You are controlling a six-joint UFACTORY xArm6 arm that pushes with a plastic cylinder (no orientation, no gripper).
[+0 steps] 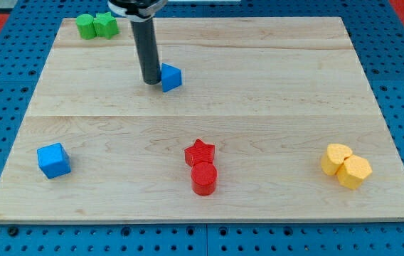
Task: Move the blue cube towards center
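Our tip [151, 81] touches the small blue block [171, 77] near the desk's [273, 92] top edge.
We judge it light, rigid: push its left face squarely. The rod tool holds nothing.

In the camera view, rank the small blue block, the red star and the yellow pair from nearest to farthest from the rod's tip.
Measured from my tip:
1. Small blue block, right beside the tip on the view's right.
2. Red star, toward the view's bottom, near the middle.
3. Yellow pair, at the view's bottom right.

Rod's [147, 50] upper end cut by view's top, small blue block [171, 77] shape unclear
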